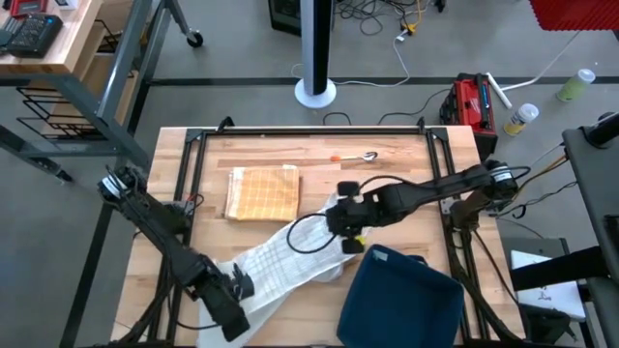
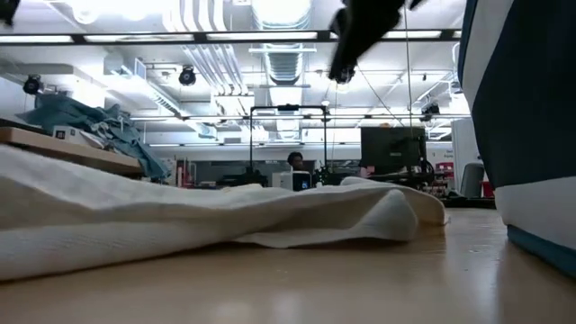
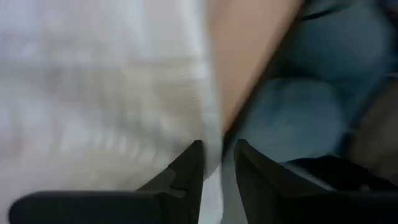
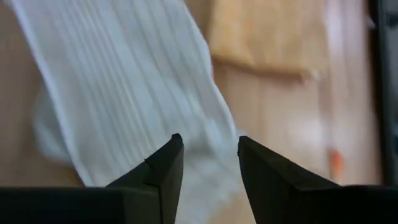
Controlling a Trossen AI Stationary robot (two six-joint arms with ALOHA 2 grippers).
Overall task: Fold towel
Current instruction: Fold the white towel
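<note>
Towel (image 1: 280, 261) lies stretched on the table (image 1: 406, 164), left gripper (image 1: 235, 286) at seven o'clock, right gripper (image 1: 345, 235) at centre; both fingers part-open, holding nothing. Judged mid-fold, next needing a fresh edge grasp.

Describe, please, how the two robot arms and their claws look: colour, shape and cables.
Both arms are black and built of jointed segments. The left arm shows thin cables and a small red detail near its middle. The right arm carries a looping black cable near the wrist. The left claw and the right claw each have two dark, wedge-shaped fingers that taper to points.
</note>
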